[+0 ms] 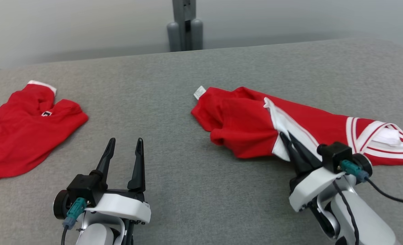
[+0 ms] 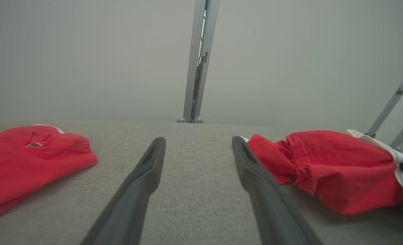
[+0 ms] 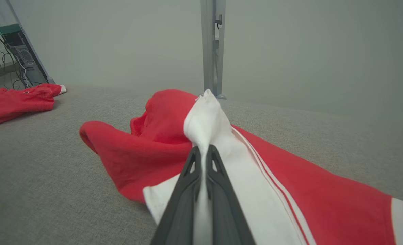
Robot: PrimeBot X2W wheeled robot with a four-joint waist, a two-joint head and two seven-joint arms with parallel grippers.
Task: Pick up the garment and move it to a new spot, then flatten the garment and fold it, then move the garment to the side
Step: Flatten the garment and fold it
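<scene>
Head view: crumpled red garment (image 1: pixel 249 126) right of centre on grey counter (image 1: pixel 181 204); right jaws clamped on its white panel (image 1: pixel 283 120). Left jaws apart, empty, over bare counter. Second red garment (image 1: pixel 21 136) far left.
Left wrist view: left jaws apart, pointing between both garments.
Right wrist view: right jaws pinch white panel, raised in ridge.

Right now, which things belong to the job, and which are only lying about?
Job: red-and-white garment, pinched by the right gripper; left gripper, open over the grey table.
Lying about: second red garment at far left; grey post behind.
</scene>
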